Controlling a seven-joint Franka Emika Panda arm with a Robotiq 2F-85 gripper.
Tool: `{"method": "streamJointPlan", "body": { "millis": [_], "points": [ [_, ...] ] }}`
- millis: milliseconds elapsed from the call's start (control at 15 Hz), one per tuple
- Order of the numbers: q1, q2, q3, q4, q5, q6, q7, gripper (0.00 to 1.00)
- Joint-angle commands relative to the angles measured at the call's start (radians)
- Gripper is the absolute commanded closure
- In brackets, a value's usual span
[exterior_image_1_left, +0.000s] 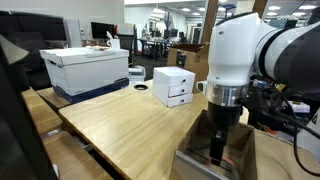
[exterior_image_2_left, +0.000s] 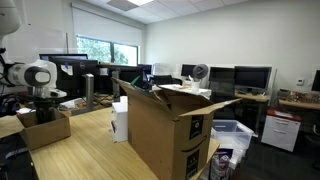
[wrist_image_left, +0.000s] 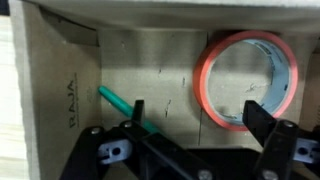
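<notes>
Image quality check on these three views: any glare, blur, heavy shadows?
Wrist view: soft overall, the open pincer is a dark silhouette against the box, but the tape roll and green pen are readable. In an exterior view the window is bright and slightly washed out. In an exterior view a dark out-of-focus shape blocks the left edge.

Matt cardboard box (wrist_image_left: 60, 90); glossy plastic tape roll (wrist_image_left: 245, 80).

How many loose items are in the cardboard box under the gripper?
2. In the wrist view, a tape roll lies at right on the box floor, a green pen at left by the open gripper. The gripper may hide more.
</notes>
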Motion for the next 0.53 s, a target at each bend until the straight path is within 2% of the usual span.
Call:
{"method": "streamJointPlan", "body": {
  "millis": [0,467],
  "points": [
    [0.008,-0.054,0.019,-0.048,-0.017,0.007,0.043,0.0],
    [0.008,-0.045,0.041,-0.054,-0.013,0.008,0.035,0.0]
  ]
}}
